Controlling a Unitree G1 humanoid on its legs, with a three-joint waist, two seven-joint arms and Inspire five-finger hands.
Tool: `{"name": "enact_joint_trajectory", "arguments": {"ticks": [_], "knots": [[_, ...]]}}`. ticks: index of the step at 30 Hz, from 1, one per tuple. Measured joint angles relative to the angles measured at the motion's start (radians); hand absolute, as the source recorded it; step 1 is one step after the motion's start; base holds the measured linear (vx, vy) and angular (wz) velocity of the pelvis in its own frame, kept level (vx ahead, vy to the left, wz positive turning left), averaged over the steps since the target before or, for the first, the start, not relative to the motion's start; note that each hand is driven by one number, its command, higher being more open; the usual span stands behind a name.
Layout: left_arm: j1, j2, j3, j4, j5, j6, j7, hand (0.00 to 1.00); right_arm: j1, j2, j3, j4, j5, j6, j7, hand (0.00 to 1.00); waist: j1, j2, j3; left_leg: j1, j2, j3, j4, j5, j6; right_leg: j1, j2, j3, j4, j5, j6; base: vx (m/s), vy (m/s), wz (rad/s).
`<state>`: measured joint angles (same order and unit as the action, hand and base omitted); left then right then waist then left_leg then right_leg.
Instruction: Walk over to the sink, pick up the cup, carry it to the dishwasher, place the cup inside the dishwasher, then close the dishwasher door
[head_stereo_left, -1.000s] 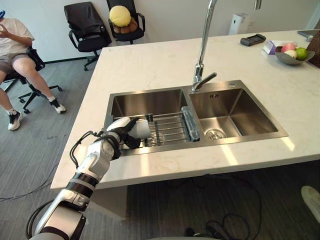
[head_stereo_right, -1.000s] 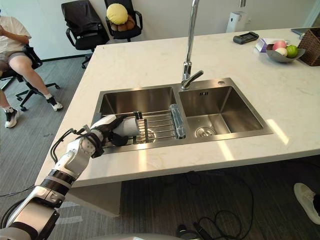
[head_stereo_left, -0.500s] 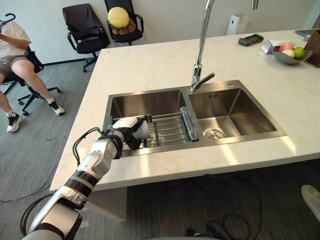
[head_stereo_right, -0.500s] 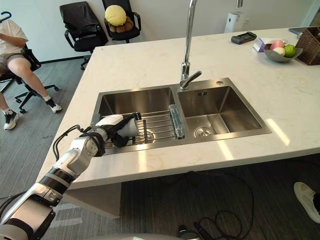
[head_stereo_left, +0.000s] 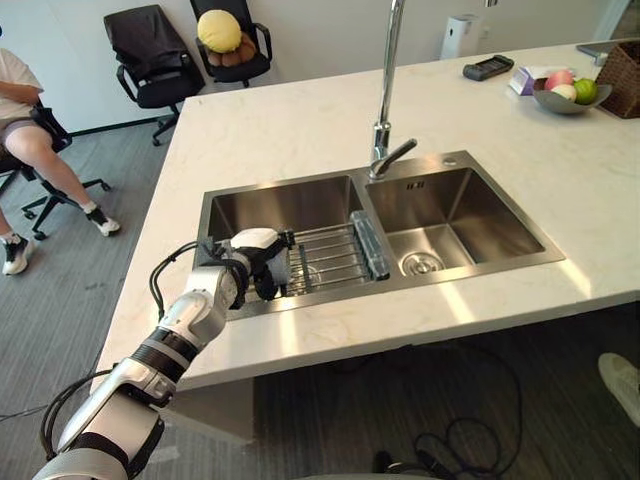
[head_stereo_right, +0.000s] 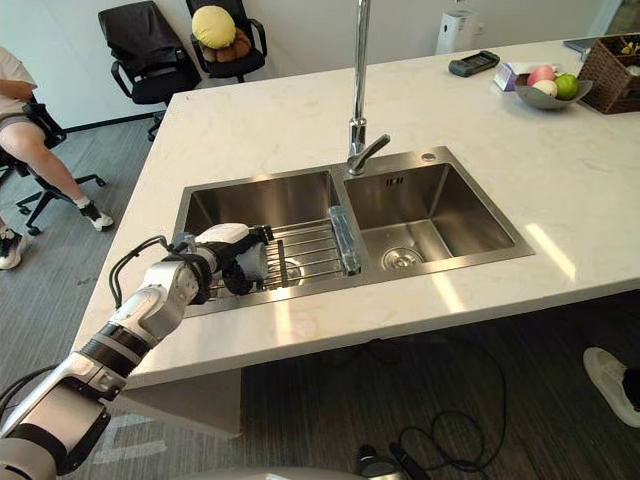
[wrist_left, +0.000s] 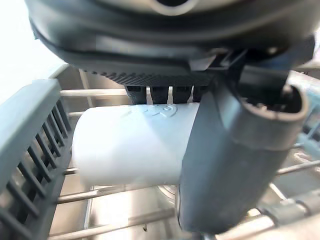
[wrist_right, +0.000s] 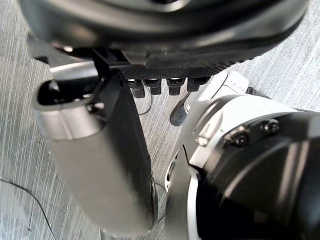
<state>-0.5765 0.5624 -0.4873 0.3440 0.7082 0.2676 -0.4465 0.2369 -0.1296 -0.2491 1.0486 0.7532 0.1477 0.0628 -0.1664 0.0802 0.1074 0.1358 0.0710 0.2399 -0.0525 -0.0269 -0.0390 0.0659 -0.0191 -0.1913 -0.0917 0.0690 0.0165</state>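
A white cup (wrist_left: 125, 145) lies on its side on the wire rack (head_stereo_left: 335, 258) in the left basin of the steel sink (head_stereo_left: 290, 205). My left hand (head_stereo_left: 250, 262) reaches over the sink's front left rim and is starting to close on the cup (head_stereo_right: 257, 263). Its fingers curl over the cup's side and its thumb (wrist_left: 235, 150) crosses in front. My right hand (wrist_right: 100, 165) hangs over the grey floor in the right wrist view, fingers open, holding nothing.
A tall faucet (head_stereo_left: 385, 90) stands behind the divider between the basins. On the counter's far right are a fruit bowl (head_stereo_left: 563, 92) and a black device (head_stereo_left: 488, 67). A seated person (head_stereo_left: 20, 120) and office chairs (head_stereo_left: 150, 50) are beyond the counter at left.
The camera has moved, so the whole picture has shifted. My left hand has stayed at the cup on the rack and its fingers have started to close round it.
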Motion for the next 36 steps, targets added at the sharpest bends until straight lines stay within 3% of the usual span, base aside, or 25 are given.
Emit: {"name": "enact_joint_trajectory", "arguments": {"ticks": [6,13,16,20,23,26,29,32,36], "knots": [[-0.004,-0.012,0.028,0.006,0.037,-0.002,-0.077,0.00,-0.006,0.000,0.004,0.001,0.000,-0.006,0.000,1.00,0.000,0.000,0.001,0.004,-0.001,0.001,0.000,-0.006,0.001,0.003,0.000,-0.001,0.000,0.002,-0.003,0.00,0.000,0.00],[-0.012,-0.023,0.028,0.009,0.058,-0.008,-0.079,0.00,-0.014,-0.002,0.021,0.001,0.000,-0.029,0.004,1.00,0.000,0.000,0.011,0.005,-0.002,-0.004,0.002,-0.007,0.001,0.007,-0.002,-0.008,0.000,-0.004,0.003,0.00,-0.001,0.01],[0.004,-0.016,0.020,0.017,0.036,-0.052,0.007,0.00,-0.014,-0.004,0.022,0.001,0.000,-0.032,0.007,1.00,0.002,0.002,0.018,0.005,-0.002,-0.011,0.002,-0.007,0.001,0.010,-0.003,-0.014,0.000,-0.009,0.003,-0.01,-0.009,0.07],[0.034,0.040,-0.053,0.027,-0.103,-0.146,0.275,0.00,-0.014,-0.006,0.023,0.002,0.000,-0.034,0.020,1.00,0.007,0.004,0.027,-0.005,-0.003,-0.032,0.005,-0.008,-0.001,0.011,-0.005,-0.034,0.000,-0.013,0.004,0.00,-0.005,0.16],[0.057,0.096,-0.106,0.002,-0.283,-0.232,0.453,0.00,-0.013,-0.007,0.022,0.002,-0.001,-0.037,0.032,1.00,0.011,0.010,0.038,-0.015,-0.005,-0.048,0.006,-0.007,0.002,0.010,-0.008,-0.052,0.000,-0.012,0.001,0.02,0.002,0.16],[0.121,0.140,-0.098,-0.115,-0.462,-0.252,0.545,0.00,-0.010,-0.007,0.022,0.002,-0.001,-0.040,0.039,1.00,0.015,0.012,0.040,-0.025,-0.007,-0.063,0.005,-0.008,0.004,0.011,-0.010,-0.074,0.006,-0.012,0.002,0.05,0.009,0.15],[0.228,0.141,-0.001,-0.364,-0.719,-0.285,0.579,0.00,-0.009,-0.009,0.018,0.001,-0.001,-0.041,0.040,1.00,0.048,0.012,0.040,-0.035,-0.015,-0.096,0.017,-0.007,0.005,0.013,-0.022,-0.092,0.006,-0.012,0.002,0.05,0.026,0.15],[0.298,0.086,0.178,-0.577,-1.006,-0.372,0.594,0.00,-0.013,-0.008,0.010,-0.012,-0.004,-0.039,0.047,1.00,0.086,0.013,0.039,-0.036,-0.026,-0.124,0.032,-0.007,0.005,0.029,-0.034,-0.118,0.006,-0.012,0.002,-0.03,0.022,0.20],[0.304,-0.025,0.555,-0.628,-1.312,-0.476,0.603,0.00,-0.036,0.000,-0.051,-0.014,-0.038,-0.038,0.072,1.00,0.132,0.014,0.032,-0.041,-0.035,-0.164,0.037,-0.002,0.012,0.043,-0.041,-0.149,0.006,-0.026,0.000,-0.10,-0.011,0.25]]}}
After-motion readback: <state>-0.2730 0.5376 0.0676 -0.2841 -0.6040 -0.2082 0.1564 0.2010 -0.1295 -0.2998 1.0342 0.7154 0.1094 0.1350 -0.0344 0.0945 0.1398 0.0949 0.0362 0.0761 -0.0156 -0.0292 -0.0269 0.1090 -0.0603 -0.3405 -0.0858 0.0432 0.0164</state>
